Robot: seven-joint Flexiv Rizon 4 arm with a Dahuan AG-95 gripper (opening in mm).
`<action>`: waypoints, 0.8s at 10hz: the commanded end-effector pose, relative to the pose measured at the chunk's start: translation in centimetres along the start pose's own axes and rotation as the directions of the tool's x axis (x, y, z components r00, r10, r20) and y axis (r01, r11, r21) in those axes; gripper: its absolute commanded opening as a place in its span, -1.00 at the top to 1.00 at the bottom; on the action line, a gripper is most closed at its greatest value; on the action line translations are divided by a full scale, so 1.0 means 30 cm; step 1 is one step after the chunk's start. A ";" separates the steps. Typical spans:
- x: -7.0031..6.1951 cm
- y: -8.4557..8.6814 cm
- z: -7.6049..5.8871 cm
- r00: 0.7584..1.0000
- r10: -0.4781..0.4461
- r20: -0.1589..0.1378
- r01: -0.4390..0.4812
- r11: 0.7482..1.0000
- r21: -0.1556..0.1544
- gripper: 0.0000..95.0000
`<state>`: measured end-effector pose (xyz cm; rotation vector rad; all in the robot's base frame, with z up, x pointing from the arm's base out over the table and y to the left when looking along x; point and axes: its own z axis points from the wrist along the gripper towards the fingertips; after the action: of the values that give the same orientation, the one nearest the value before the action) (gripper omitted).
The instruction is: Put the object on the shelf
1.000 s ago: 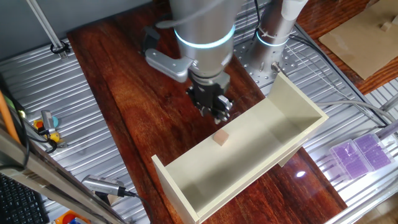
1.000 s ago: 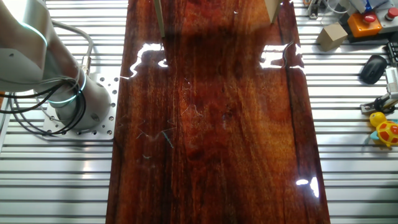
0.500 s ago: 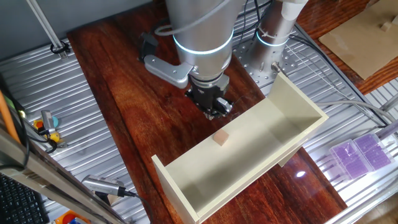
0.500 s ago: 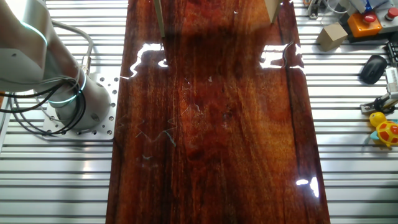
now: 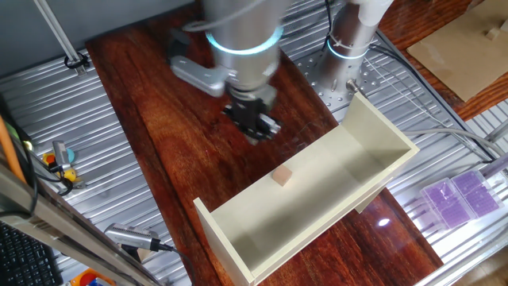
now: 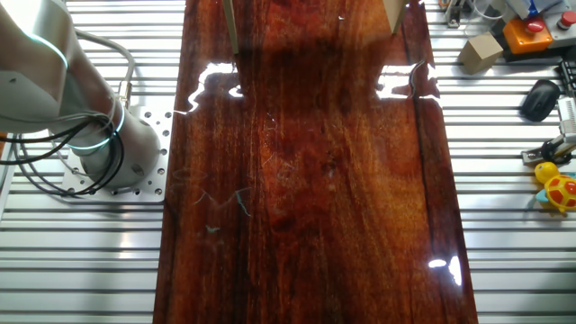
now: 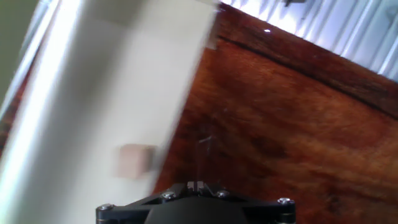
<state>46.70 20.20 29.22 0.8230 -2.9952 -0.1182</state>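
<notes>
The object, a tiny tan wooden cube (image 5: 281, 176), rests on the shelf (image 5: 373, 135), a long cream open box lying across the dark wooden tabletop (image 5: 159, 119). My gripper (image 5: 255, 129) hangs above the bare wood, up and left of the cube and apart from it. It holds nothing, and its jaws are shut, blurred by motion. In the hand view the cube (image 7: 135, 160) sits on the blurred cream shelf board (image 7: 112, 74) at the left, and only the gripper's black body shows at the bottom edge. The other fixed view shows neither cube nor gripper.
The arm's base (image 5: 349, 40) stands behind the shelf. A flat tan board (image 5: 468, 48) lies at the back right, purple boxes (image 5: 460, 195) at the right, and tools (image 5: 59, 163) at the left. A yellow toy (image 6: 558, 189) and a mouse (image 6: 540, 97) lie beside the tabletop.
My gripper has moved left and away from the shelf, over the bare wood. The cube stays in place on the shelf.
</notes>
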 end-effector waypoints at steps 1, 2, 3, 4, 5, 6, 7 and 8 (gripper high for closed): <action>-0.005 -0.134 0.034 0.980 -0.201 -0.005 0.201 0.980 -0.002 1.00; -0.005 -0.134 0.034 0.984 -0.179 0.006 0.179 0.984 -0.008 1.00; -0.005 -0.134 0.034 0.991 -0.134 0.004 0.134 0.991 -0.010 1.00; -0.005 -0.134 0.034 0.996 -0.090 -0.002 0.090 0.996 -0.001 1.00; -0.005 -0.134 0.034 0.999 -0.051 -0.007 0.051 0.999 0.005 1.00; -0.005 -0.134 0.034 1.000 -0.005 0.009 0.005 1.000 0.006 1.00; -0.005 -0.134 0.034 0.999 0.040 0.007 -0.040 0.999 0.013 1.00; -0.005 -0.134 0.034 0.998 0.057 0.006 -0.057 0.998 0.011 1.00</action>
<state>48.85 16.85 27.84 1.0804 -2.9198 -0.1362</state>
